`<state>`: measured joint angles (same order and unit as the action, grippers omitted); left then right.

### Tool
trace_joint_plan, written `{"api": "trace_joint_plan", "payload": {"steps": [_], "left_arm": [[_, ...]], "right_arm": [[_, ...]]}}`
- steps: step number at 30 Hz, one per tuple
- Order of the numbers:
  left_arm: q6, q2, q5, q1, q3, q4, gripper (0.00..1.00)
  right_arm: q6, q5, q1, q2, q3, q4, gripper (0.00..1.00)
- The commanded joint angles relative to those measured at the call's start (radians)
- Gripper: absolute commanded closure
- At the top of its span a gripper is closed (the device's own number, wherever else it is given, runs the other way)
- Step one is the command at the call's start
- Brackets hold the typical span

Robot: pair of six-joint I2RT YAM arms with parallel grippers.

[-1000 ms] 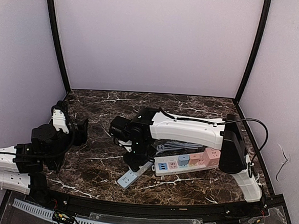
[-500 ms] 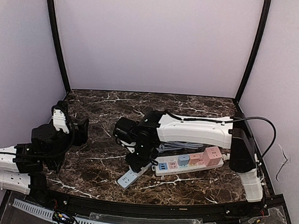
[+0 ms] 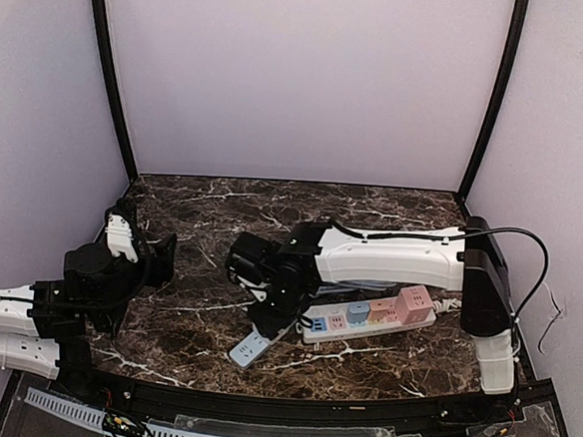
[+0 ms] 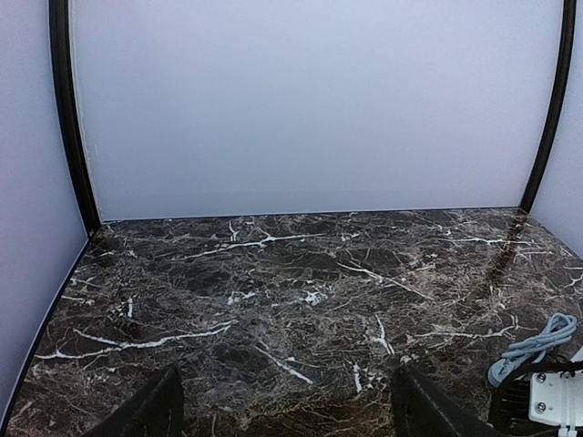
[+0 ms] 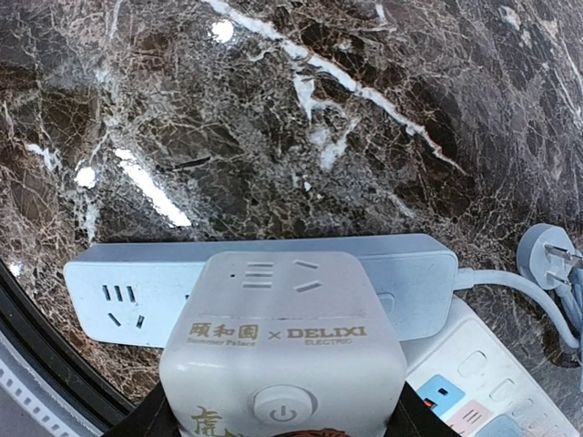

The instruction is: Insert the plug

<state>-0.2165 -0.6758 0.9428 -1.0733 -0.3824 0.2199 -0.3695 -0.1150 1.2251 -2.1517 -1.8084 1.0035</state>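
Note:
The plug (image 5: 282, 337) is a white cube adapter with gold lettering and a power button. My right gripper (image 5: 282, 423) is shut on it, black fingers on its left and right sides. It sits over the right half of a pale blue power strip (image 5: 118, 296); its prongs are hidden, so I cannot tell if they are in a socket. From above, the right gripper (image 3: 269, 322) reaches down to the blue strip (image 3: 248, 351) near the front edge. My left gripper (image 3: 154, 254) stands open at the left, far from the strip, with nothing between its fingers (image 4: 155, 408).
A white power strip (image 3: 365, 319) with pink and blue cube adapters lies right of the blue one, touching its end. A grey coiled cable (image 4: 533, 346) with a three-pin plug (image 5: 547, 255) lies behind it. White walls enclose the marble table (image 4: 301, 273).
The right arm's elbow and upright link have swung to the right, and its gripper has shifted slightly right over the blue strip. The left arm has barely moved.

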Motion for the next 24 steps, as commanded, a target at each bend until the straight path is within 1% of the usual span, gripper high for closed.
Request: {"api": "trace_joint_plan", "payload": {"steps": [1, 7, 12, 23, 24], "left_arm": [[0.015, -0.001, -0.008, 0.005, 0.016, 0.021, 0.22], [0.012, 0.002, -0.01, 0.006, 0.018, 0.018, 0.22], [0.012, 0.002, -0.017, 0.006, 0.019, 0.019, 0.22], [0.016, 0.001, -0.024, 0.006, 0.019, 0.025, 0.22], [0.017, 0.001, -0.027, 0.006, 0.02, 0.025, 0.22]], "right_arm": [[-0.076, -0.03, -0.021, -0.115, 0.1, 0.018, 1.0], [-0.221, 0.003, -0.035, -0.053, 0.149, -0.039, 1.0], [-0.215, 0.014, -0.025, -0.042, 0.157, -0.055, 1.0], [-0.18, -0.014, -0.014, -0.047, 0.129, -0.049, 1.0], [-0.178, -0.011, -0.013, -0.044, 0.126, -0.049, 0.99]]}}
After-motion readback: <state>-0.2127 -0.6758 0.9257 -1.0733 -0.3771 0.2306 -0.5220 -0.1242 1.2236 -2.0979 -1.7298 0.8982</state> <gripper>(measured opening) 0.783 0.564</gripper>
